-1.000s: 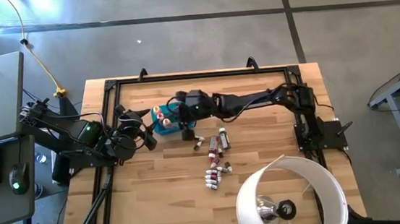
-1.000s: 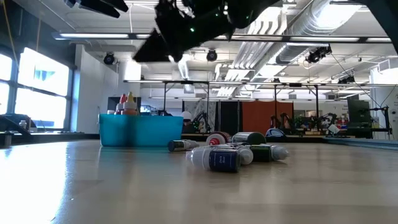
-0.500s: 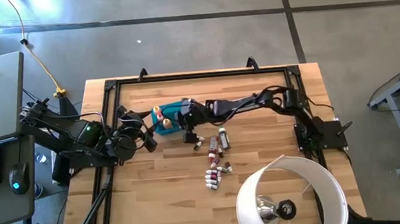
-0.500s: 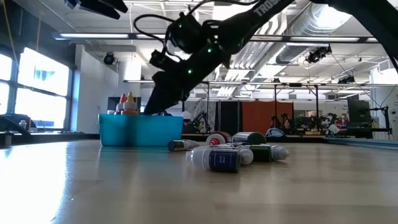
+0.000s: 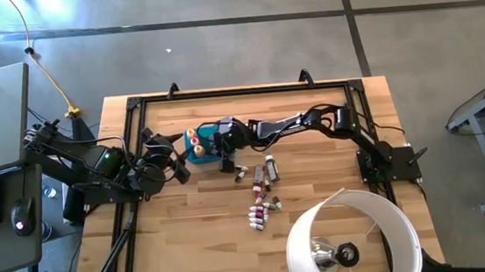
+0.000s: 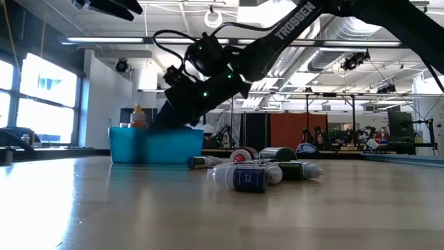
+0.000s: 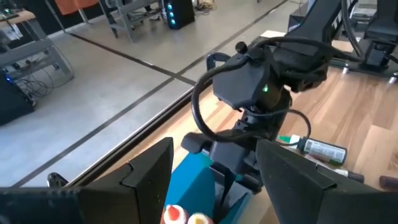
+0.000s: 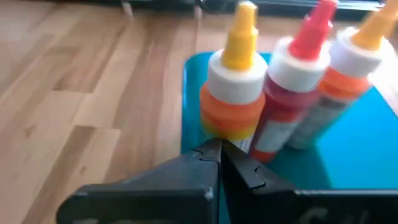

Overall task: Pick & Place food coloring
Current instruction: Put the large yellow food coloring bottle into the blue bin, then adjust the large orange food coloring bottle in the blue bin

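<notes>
I see the right gripper [image 8: 217, 152] low inside the teal bin [image 5: 207, 150], which stands in the far left part of the surface [image 5: 321, 226]. Its fingers [image 8: 186, 168] are pressed together tip to tip and hold nothing. Just in front of the tips three bottles stand upright in the bin: one orange with a yellow cap [image 8: 233, 93], one red [image 8: 292, 93], and one more orange bottle [image 8: 339, 81] partly cut by the edge of the view. From above I see these bottles [image 5: 194, 140] at the left end of the bin.

The other bottles lie on the surface, outside the bin. A few [image 5: 263, 171] lie just beside the bin toward the middle of the surface, one of them green [image 5: 270, 164]. A small group [image 5: 261, 212] lies nearer to the front edge, apart from the bin. In the low view they make one heap [image 6: 253, 173] to the side of the bin.

The left gripper [image 5: 167, 160] waits near the left edge, just beside the bin. Its fingers [image 7: 149, 168] stand wide apart and I see nothing between them.
</notes>
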{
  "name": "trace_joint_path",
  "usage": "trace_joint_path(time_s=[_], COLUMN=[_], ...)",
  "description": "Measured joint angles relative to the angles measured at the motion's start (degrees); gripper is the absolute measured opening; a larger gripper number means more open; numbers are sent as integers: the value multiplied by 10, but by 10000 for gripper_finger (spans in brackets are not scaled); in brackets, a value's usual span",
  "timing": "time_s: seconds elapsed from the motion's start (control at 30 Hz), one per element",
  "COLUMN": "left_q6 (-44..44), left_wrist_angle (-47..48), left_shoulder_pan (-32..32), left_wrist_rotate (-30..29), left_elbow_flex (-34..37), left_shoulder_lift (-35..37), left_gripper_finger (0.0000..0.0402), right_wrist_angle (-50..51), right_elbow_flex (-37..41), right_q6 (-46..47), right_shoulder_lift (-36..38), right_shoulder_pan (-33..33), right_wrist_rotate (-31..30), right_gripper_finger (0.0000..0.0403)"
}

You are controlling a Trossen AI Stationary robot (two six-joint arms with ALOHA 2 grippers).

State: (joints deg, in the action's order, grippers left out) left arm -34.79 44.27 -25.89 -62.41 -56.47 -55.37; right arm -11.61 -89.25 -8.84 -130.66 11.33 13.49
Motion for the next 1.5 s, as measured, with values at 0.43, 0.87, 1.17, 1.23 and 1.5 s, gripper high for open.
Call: trace_joint_path(time_s=[0.43,0.87,1.17,1.23,1.5], left_q6=[0,-35,-45,-44,71], left_wrist_angle=[0,15,5,-25,-130], left_shoulder_pan=[0,0,2,22,192], left_wrist_rotate=[-12,23,20,26,271], left_elbow_flex=[0,1,0,0,0], left_shoulder_lift=[0,-22,-94,-112,-182], left_gripper_finger=[227,226,139,97,16], right_wrist_angle=[-43,210,374,413,534], right_elbow_flex=[-37,-122,-124,-124,-124], right_q6=[9,-96,-96,-92,-31], right_shoulder_lift=[-14,90,279,320,446], right_shoulder_pan=[9,-12,-68,-87,-152], right_wrist_rotate=[2,-122,-178,-177,-179], right_gripper_finger=[0,0,0,0,0])
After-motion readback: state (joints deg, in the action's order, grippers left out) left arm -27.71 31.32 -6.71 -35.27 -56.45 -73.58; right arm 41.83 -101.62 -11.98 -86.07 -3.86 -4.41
